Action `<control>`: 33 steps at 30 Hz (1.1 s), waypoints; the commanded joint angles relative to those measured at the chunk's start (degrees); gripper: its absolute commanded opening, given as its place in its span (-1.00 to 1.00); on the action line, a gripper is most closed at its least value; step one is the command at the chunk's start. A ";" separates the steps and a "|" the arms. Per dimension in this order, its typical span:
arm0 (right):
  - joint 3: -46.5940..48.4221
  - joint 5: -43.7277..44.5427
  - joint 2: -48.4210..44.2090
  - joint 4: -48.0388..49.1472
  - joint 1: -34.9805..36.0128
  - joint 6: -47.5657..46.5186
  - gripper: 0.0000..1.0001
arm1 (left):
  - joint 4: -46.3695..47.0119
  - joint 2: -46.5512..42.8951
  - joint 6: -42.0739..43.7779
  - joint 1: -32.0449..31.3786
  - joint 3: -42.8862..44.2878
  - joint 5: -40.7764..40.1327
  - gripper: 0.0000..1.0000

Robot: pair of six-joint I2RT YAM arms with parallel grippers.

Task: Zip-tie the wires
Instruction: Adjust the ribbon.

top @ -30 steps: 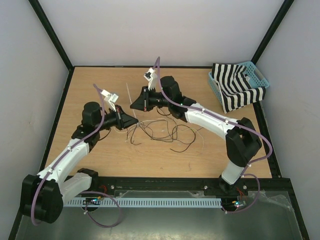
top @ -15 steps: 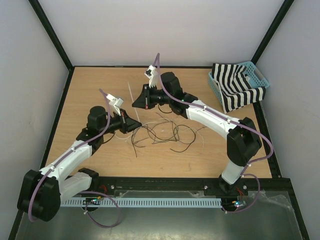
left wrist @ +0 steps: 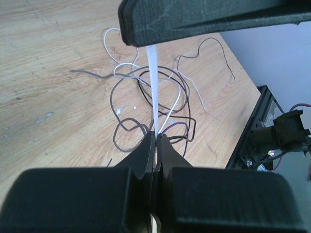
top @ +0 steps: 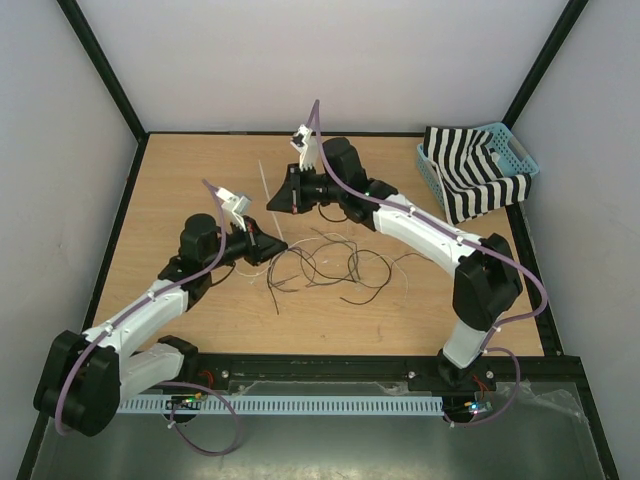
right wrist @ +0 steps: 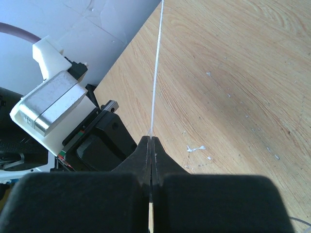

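Holding striped cloth (top: 468, 182): basket (top: 523, 152); wires (top: 330, 266) outside.

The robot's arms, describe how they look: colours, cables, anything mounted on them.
Both the left arm and the right arm have white link covers between bulky black joint housings. A thick purple cable runs along each. A white camera box sits on each wrist. The left gripper and the right gripper are black, with two wedge-shaped fingers tapering to thin tips.
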 commanded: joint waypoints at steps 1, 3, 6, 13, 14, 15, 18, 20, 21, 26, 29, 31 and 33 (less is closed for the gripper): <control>8.19 3.10 -1.46 12.78 -2.04 0.27 -1.00 | -10.29 2.01 -0.25 -2.80 -3.90 4.26 -1.00; 8.75 3.07 -1.32 12.48 -2.22 0.19 -1.00 | -10.07 2.02 -0.39 -3.03 -4.23 4.00 -1.00; 8.83 2.99 -1.22 12.33 -2.36 0.11 -1.00 | -9.85 2.11 -0.42 -3.13 -4.69 3.72 -1.00; 6.72 2.72 -3.34 11.98 -3.15 -0.94 -1.00 | -9.88 2.10 -1.76 -2.55 -3.12 3.76 -1.00; 5.47 3.10 -4.35 11.98 -3.57 -1.36 -0.89 | -9.99 2.12 -2.38 -2.11 -2.41 4.23 -1.00; 4.07 3.60 -5.53 11.99 -4.04 -1.91 -0.69 | -10.24 2.12 -2.84 -1.55 -1.46 4.76 -1.00; -1.31 3.99 -9.68 12.01 -5.77 -4.86 -0.07 | -12.84 2.28 -3.02 -0.17 1.59 5.49 -1.00; -5.04 4.83 -13.85 11.58 -7.09 -8.25 0.28 | -15.71 2.92 -1.39 0.05 3.68 4.48 -1.00; -7.30 6.60 -15.91 10.67 -7.62 -10.64 0.41 | -17.08 3.40 -0.63 0.15 4.61 3.76 -1.00; -16.76 15.43 -27.05 3.39 -10.44 -22.08 0.84 | -18.30 7.25 -1.57 0.15 8.39 3.80 -1.00; -21.35 17.87 -32.68 -0.89 -14.48 -23.76 0.89 | -18.33 10.75 -1.59 -1.35 12.40 4.19 -1.00; -24.91 16.89 -36.36 -1.90 -18.22 -22.77 0.89 | -18.28 13.60 -1.18 -3.36 16.49 3.91 -1.00; -27.97 16.09 -39.82 -2.45 -21.51 -22.18 0.89 | -18.19 17.35 -1.06 -5.84 20.31 3.74 -1.00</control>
